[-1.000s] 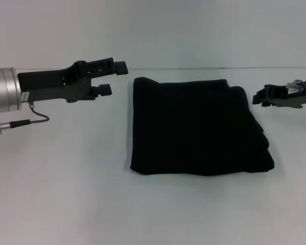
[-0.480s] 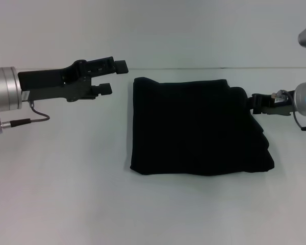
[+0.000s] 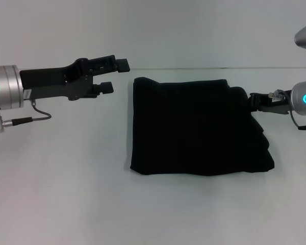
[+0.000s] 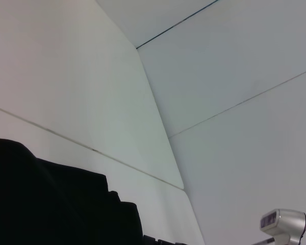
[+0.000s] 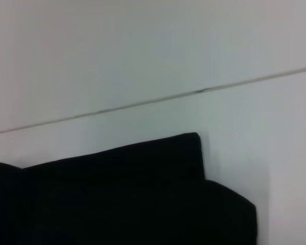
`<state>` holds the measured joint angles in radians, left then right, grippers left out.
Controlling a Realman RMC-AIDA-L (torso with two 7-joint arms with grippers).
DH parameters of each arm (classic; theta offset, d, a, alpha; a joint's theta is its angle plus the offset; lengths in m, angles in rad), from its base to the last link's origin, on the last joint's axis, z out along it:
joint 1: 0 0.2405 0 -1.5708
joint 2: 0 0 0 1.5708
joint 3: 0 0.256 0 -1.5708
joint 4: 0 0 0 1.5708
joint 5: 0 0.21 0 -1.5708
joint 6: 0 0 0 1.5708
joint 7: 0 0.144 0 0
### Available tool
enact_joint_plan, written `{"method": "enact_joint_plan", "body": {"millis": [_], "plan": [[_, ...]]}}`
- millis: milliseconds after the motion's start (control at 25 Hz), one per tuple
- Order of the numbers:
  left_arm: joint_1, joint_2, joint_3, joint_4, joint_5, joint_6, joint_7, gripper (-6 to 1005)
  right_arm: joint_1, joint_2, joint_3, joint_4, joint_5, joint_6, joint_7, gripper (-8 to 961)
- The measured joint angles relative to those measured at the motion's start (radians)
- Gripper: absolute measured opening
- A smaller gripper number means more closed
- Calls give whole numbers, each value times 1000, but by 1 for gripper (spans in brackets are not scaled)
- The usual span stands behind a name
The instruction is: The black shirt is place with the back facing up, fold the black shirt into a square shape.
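One black shirt [image 3: 199,127] lies folded into a near-square block in the middle of the white counter [image 3: 66,194], its layered edges stepping outward along the robot's right side. No lettering, neckline or sleeve shows; the fabric reads as plain black, and the folds inside the block are hard to make out. The left wrist view catches only a stepped corner of the cloth, cut off by the frame edge, and the right wrist view shows its far edge against the counter's back line.

The left gripper [image 3: 117,76] hovers above the counter just beside the shirt's far left corner, apart from it, with its jaws standing open and empty. The right gripper [image 3: 256,101] sits at the shirt's upper right edge, dark against dark, its jaws nearly closed; whether it touches the cloth cannot be told.

Compared with a second ago, the right gripper has moved in from just beside the shirt to its edge; the left one has barely shifted.
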<state>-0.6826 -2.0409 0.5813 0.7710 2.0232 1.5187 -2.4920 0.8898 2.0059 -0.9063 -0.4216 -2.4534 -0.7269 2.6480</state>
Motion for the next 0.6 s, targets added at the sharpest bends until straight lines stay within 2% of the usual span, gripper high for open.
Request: {"method": "enact_joint_plan", "body": {"millis": [120,440,600], "plan": [[0,0,0,-10,0,-4,0,964,0,2,-1,0,2,9,0,95],[0,3,0,-12,0,-7,2,964,0,3,6,-13,7,10,0,40],[1,4,0,-12,0,-9,3,964,-4,-13,16,-17,7,-30,10,20]]}}
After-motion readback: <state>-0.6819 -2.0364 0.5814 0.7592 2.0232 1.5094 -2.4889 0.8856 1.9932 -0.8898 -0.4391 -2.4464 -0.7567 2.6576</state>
